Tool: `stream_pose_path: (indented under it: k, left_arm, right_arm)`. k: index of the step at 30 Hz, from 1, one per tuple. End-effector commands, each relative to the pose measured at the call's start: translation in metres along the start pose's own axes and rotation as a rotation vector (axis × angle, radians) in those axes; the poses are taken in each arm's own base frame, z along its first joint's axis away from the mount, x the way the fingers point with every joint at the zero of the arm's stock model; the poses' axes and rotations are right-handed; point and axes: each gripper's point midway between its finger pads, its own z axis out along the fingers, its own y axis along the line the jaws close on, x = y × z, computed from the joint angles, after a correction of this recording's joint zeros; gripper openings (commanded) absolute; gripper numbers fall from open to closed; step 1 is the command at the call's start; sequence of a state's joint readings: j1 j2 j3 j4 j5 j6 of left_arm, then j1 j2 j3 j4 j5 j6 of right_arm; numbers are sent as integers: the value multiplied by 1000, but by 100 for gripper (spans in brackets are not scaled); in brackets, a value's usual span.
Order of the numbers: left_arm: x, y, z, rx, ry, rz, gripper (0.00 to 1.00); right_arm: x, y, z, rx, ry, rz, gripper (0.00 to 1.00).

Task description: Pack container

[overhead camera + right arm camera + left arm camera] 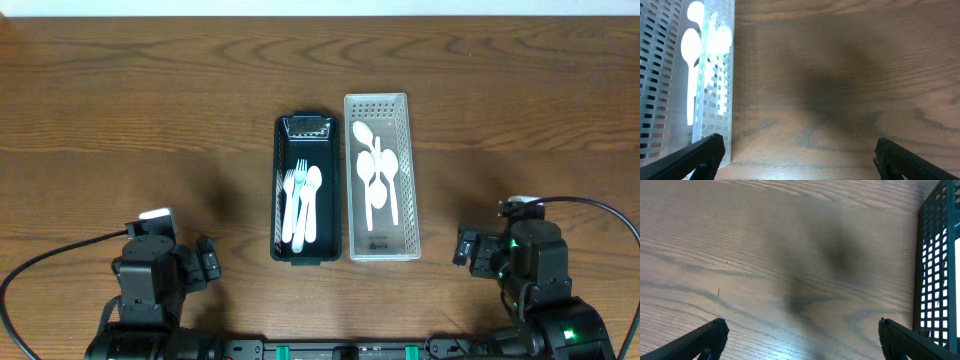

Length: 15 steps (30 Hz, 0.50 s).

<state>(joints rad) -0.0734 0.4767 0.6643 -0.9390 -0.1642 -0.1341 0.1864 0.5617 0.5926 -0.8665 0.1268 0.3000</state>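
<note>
**Two baskets mid-surface, both claws spread and holding nothing**

From overhead we see the black basket [277, 190] and the white basket [412, 180] standing side by side at the middle of the wooden surface [120, 120], their long walls just beside each other. The black one holds white cutlery [301, 205], a fork among spoons. The white one holds white spoons [378, 185]. The left claw [205, 262] sits near left and the right claw [468, 247] near right, each well apart from the baskets.

The overhead view does not settle how the claws stand, but the wrist views do. The left fingertips [715, 330] show in the bottom corners of their view, spread wide with only wood grain between them. The right fingertips [710, 147] stand the same way.

The left wrist view catches the black basket's lattice wall at its right edge, but we cannot make out the contents there. The right wrist view catches the white basket's slotted wall at its left edge, with a spoon shape visible through it.

Broad bare wood lies left of the black basket, right of the white basket and beyond both on the far side. The baskets' near ends lie between the two arms.
</note>
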Motion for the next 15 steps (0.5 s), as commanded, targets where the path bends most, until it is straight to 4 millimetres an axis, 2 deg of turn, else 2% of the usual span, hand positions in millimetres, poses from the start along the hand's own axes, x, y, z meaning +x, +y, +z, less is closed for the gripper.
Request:
stream_pose_path:
  k: [1, 11, 15]
  left_arm:
    - [1, 1, 1, -8, 7, -5, 98]
    - [1, 1, 1, -8, 7, -5, 98]
    - [1, 1, 1, -8, 7, -5, 98]
  right_arm:
    - [1, 1, 0, -9, 2, 16, 99]
    - [2, 0, -1, -8, 6, 17, 99]
    - [5, -2, -9, -17, -13, 32, 99]
